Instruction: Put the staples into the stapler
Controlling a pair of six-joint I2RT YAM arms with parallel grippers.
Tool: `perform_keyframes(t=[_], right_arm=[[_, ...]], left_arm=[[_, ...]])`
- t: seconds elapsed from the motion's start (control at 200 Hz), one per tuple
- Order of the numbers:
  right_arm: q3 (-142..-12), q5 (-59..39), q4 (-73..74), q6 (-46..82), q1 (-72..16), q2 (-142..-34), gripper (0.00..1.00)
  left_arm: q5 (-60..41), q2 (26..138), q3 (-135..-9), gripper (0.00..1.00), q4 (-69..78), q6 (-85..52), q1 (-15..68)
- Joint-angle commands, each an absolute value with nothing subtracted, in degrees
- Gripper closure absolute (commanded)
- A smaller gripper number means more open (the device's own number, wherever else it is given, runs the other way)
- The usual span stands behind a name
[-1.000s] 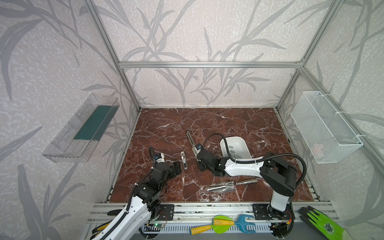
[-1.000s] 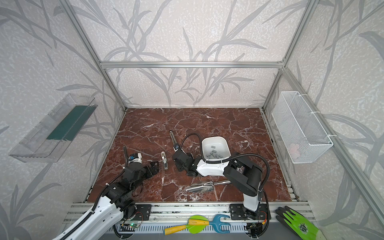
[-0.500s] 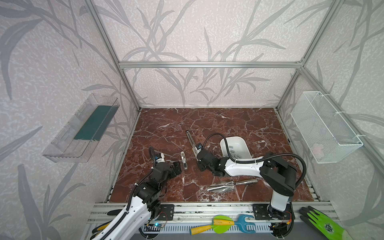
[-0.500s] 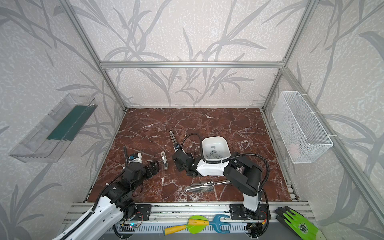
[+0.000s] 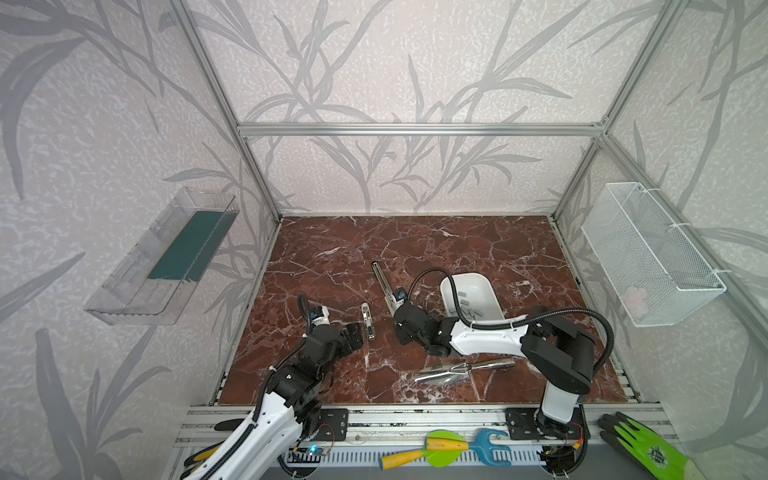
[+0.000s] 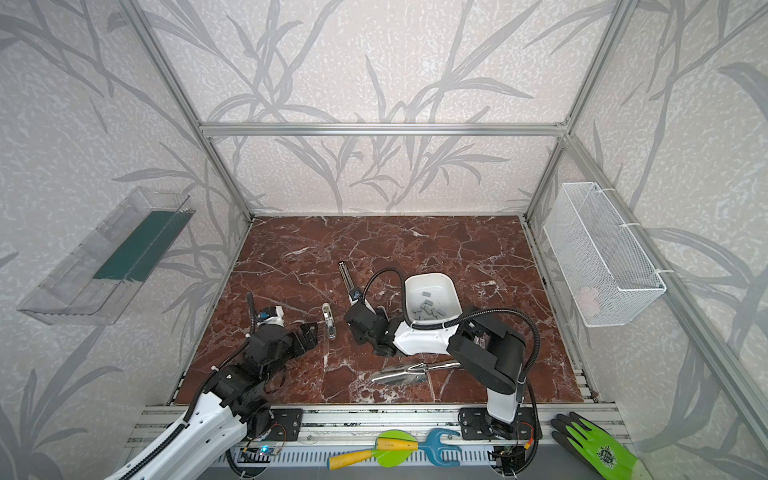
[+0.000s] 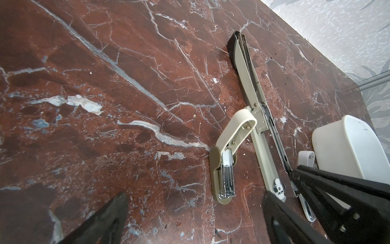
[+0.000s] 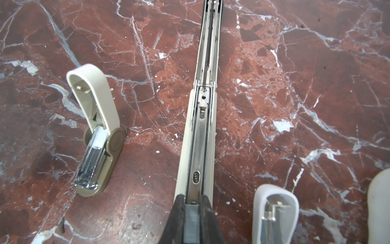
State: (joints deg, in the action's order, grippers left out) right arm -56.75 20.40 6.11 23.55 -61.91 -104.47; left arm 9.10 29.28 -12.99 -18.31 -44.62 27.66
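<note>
Only the right arm has shifted slightly in the last second — the left arm and the objects on the table lie as they did.

On the red marble tabletop the work is partly done. The left gripper hangs low at the left, its claw spread wide and empty, so it has no part in the job right now. The right gripper reaches in toward the middle, pinched shut on a grey strip of staples. The stapler lies near the middle of the table, just left of the white bowl. It is already opened out flat, with the cover swung away and the magazine channel bare and facing up. A small beige stapler-like tool lies beside the left claw, untouched. The spare staples are in the bowl.

So opening and fetching look finished. Seating the strip in the channel and closing the cover are left.

In both top views the stapler's long axis runs front to back, the far end leaning a little left and the near end pointing at the right gripper. In the right wrist view the held strip sits at that near end, and its length seems to line up with the rail — whether it touches the rail yet I cannot tell.
</note>
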Motion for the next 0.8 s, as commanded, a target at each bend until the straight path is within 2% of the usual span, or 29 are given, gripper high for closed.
perform_keyframes(t=[0.0, 0.41, 0.575, 0.795], right_arm=[[-55.13, 20.98, 2.64, 24.18, -62.75, -102.67, 0.95], [-54.80, 20.40, 2.20, 24.45, -63.33, -102.39, 0.94], [-54.56, 20.31, 2.37, 24.48, -63.51, -102.04, 0.77], [-55.17, 21.07, 2.46, 23.33, -63.46, -100.52, 0.74]], left_arm=[[9.77, 28.95, -13.49, 0.01, -17.58, -44.91, 27.48], [9.82, 28.95, -13.50, 0.01, -17.53, -44.91, 27.49], [9.77, 28.92, -13.50, 0.01, -17.58, -44.89, 27.47], [9.71, 28.92, -13.52, 0.01, -17.56, -44.91, 27.43]])
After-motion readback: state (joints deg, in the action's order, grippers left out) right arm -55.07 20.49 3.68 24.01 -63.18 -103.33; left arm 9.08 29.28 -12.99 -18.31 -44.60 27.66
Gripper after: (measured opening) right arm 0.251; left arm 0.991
